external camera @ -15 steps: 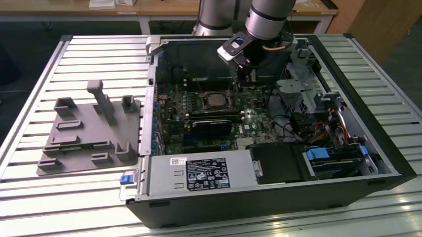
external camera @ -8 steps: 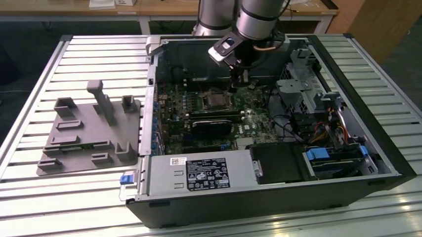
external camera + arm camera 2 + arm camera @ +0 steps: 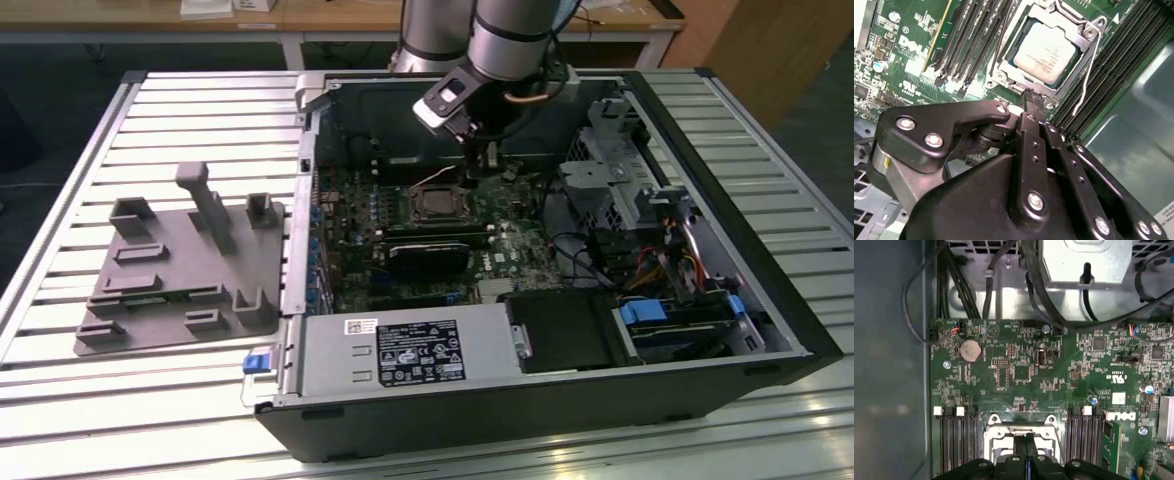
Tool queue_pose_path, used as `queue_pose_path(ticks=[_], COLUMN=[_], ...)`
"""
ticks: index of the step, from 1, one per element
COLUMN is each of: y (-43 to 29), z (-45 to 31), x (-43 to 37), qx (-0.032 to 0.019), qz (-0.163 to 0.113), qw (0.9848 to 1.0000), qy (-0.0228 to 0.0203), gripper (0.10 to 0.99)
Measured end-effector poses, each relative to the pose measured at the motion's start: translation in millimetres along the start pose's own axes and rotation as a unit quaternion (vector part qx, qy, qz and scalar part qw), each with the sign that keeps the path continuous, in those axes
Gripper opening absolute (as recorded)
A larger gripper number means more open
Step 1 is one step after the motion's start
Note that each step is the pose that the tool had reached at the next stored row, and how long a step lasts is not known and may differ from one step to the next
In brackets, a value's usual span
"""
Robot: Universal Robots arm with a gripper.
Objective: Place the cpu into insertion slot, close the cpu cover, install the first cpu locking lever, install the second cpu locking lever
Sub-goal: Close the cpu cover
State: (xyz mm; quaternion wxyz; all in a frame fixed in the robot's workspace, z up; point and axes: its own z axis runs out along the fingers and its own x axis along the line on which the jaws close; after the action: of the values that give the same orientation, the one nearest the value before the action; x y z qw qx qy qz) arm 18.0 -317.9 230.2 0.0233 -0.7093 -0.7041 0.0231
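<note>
The cpu [image 3: 1046, 50] lies flat in the insertion slot [image 3: 1040, 88], its silver-beige top showing through the window of the cpu cover [image 3: 1075, 36], which lies down over it. A thin wire locking lever [image 3: 1089, 70] runs along one side of the cover. My gripper [image 3: 1031, 100] is shut with nothing seen between its black fingers, and its tip is at the socket's edge. In the exterior view the gripper [image 3: 483, 170] hangs just behind the slot [image 3: 434, 206] inside the open computer case. In the first wrist view the cover's frame [image 3: 1021, 431] sits just beyond my gripper [image 3: 1026, 462].
Long black memory slots [image 3: 969, 40] flank the socket on both sides. Black cables [image 3: 989, 280] and a metal drive cage [image 3: 614, 170] crowd the case. A power supply [image 3: 400, 355] sits at the front. A grey fixture block [image 3: 174, 270] stands on the slatted table at the exterior view's left.
</note>
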Motion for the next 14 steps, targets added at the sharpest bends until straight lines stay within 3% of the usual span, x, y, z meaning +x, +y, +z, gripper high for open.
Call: queue_pose_path(ticks=[2, 9, 11, 14], y=[-5.3, -26.9, -30.9, -35.0], z=[0.8, 3.2, 3.8, 4.9], x=[0.0, -0.2, -0.2, -0.3], qx=[-0.0044, -0.0083, -0.0132, -0.0247], qz=[0.0, 0.0, 0.0, -0.001], qw=[1.0, 1.0, 0.9999, 0.9997], qy=[0.0001, 0.0001, 0.0001, 0.0002], gripper=[0.102, 0.102, 0.102, 0.102])
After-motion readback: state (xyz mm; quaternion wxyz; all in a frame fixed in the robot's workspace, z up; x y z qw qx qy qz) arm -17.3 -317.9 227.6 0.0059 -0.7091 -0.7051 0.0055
